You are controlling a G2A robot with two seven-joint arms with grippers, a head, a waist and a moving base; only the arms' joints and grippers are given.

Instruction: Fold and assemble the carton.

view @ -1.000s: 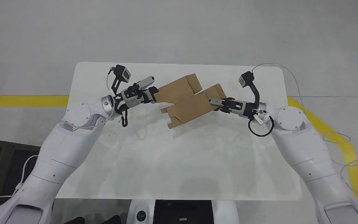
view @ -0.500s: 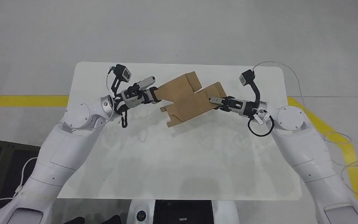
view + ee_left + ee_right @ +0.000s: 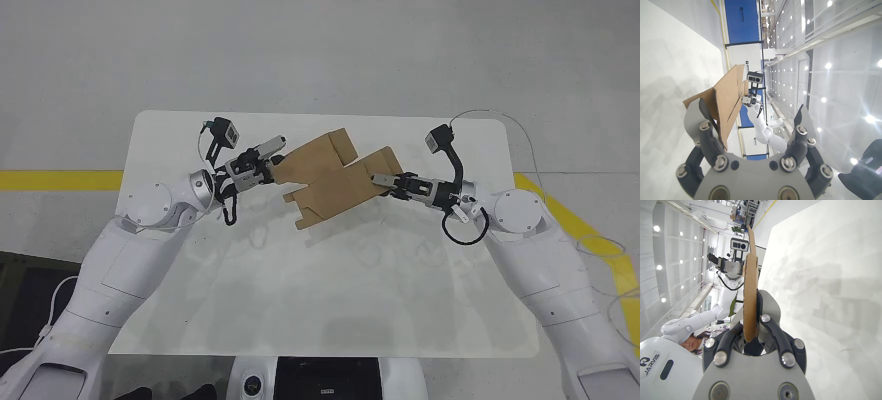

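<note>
Work at the white table (image 3: 300, 300) has shifted in the past second. The left arm (image 3: 150, 205) has swung its elbow inward toward the centre of the top view. The brown carton (image 3: 335, 175), spread largely flat across the upper centre of the frame between both arms, has had its lower-left corner nudged slightly leftward. The right arm (image 3: 520, 215) has barely stirred. With the panels unfolded, assembly looks to be at an early stage, and the left side appears to be repositioning for a fresh hold. The left gripper (image 3: 274, 158), at the carton's left end, is spread wide, with one finger (image 3: 690, 113) lying against a cardboard flap and the other well clear. The right gripper (image 3: 381, 181) is clamped on the carton's right edge, pinching the board between its fingers.
</note>
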